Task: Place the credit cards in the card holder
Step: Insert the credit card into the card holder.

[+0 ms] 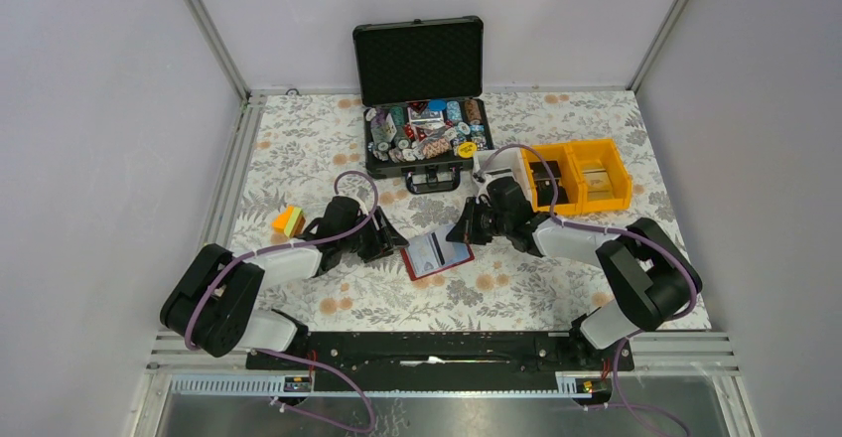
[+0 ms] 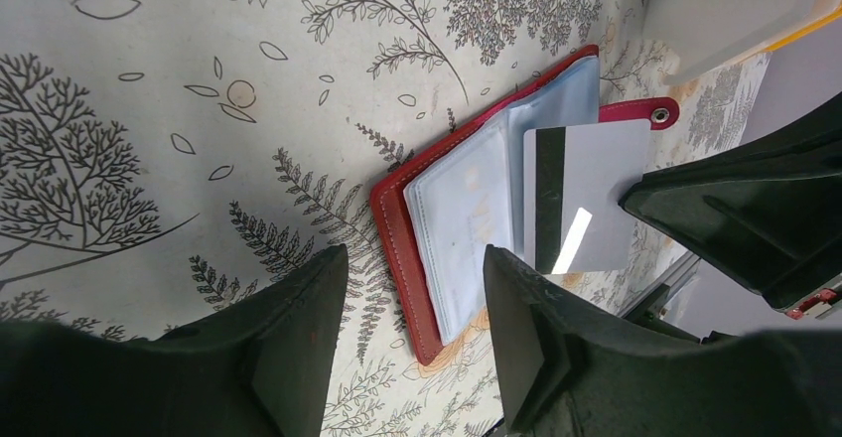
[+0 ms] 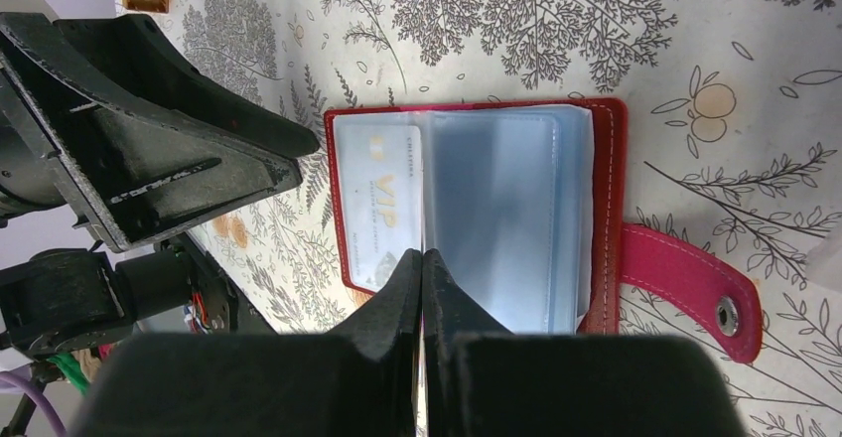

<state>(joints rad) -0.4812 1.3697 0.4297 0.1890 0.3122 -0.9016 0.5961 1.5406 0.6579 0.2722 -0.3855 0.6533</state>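
Insertion step. Your right end effector [image 3: 422, 258] is clamped on a grey card [image 2: 586, 194] just over the open card holder [image 1: 435, 254]. Left end effector [image 2: 415, 258] hangs open and empty at the holder's left edge. Next: line the card edge up with a clear sleeve [image 3: 496, 218] and slide it in.

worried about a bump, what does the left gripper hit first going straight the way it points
Likely the red edge of the open card holder, lying just ahead of the open left gripper; depth is unclear, so it might pass above it.
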